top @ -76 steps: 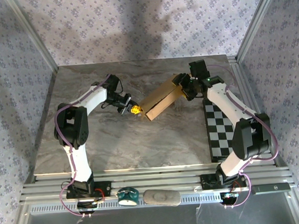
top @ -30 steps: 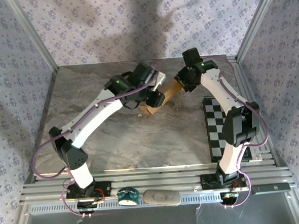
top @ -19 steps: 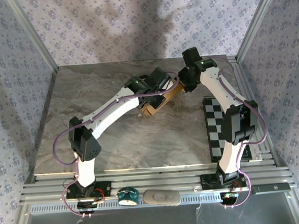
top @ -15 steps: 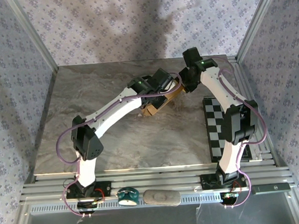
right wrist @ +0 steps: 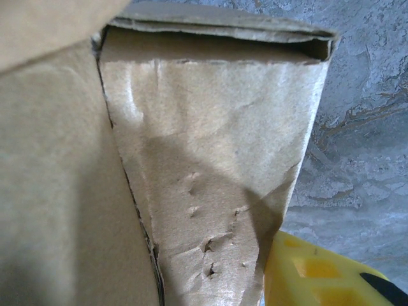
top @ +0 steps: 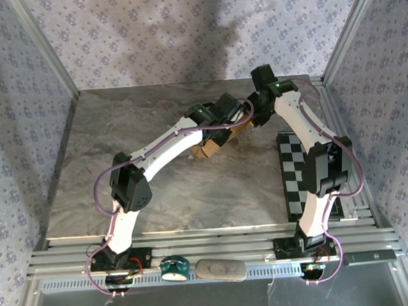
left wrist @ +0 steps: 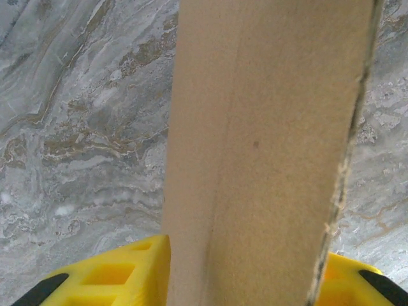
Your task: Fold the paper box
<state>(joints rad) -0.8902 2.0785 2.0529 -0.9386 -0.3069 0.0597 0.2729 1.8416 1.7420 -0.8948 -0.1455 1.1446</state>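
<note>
The paper box (top: pixel 209 148), plain tan cardboard, sits lifted at the back middle of the marble table between both arms. My left gripper (top: pixel 224 126) reaches across from the left and comes down on it. In the left wrist view a cardboard panel (left wrist: pixel 268 140) fills the gap between the yellow fingers (left wrist: pixel 115 277), touching both. My right gripper (top: pixel 252 119) holds the box's right end. In the right wrist view a dented flap (right wrist: pixel 210 166) covers the jaws, with one yellow finger (right wrist: pixel 319 274) showing beside it.
A black-and-white checkered board (top: pixel 306 181) lies along the table's right edge under the right arm. A teal object (top: pixel 174 267) and a grey one (top: pixel 221 269) rest on the front rail. Patterned walls and metal posts close in the sides.
My left arm has stretched further right over the box, and its jaws have opened wider and now close on the cardboard panel. The right arm has barely moved and keeps its hold.
</note>
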